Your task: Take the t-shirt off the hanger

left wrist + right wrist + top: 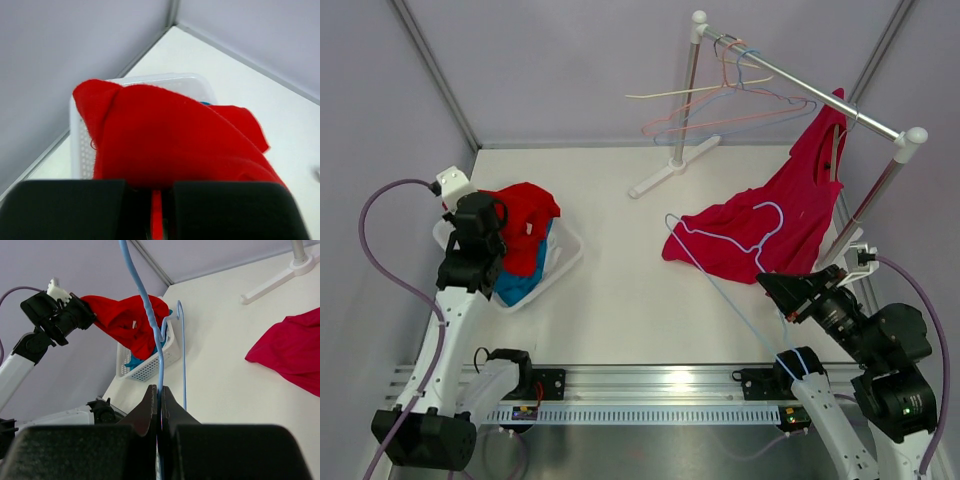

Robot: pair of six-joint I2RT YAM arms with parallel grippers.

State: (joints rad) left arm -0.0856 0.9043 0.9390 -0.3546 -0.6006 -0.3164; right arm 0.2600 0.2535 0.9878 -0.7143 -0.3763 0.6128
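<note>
A red t-shirt (528,225) hangs bunched over the white basket (565,262) at the left, and my left gripper (495,215) is shut on its cloth. In the left wrist view the t-shirt (175,145) fills the middle, with a strip of red pinched in the left gripper (157,210). The light blue wire hanger (730,290) is bare and slants over the table. My right gripper (760,280) is shut on its wire; in the right wrist view the hanger (150,325) rises from the closed right gripper (160,392).
A crimson shirt (790,215) hangs from the clothes rack (800,85) at the back right and spreads onto the table. Several empty pink and white hangers (720,110) hang on the rail. The basket (150,367) also holds blue cloth. The rack's foot (280,277) stands behind.
</note>
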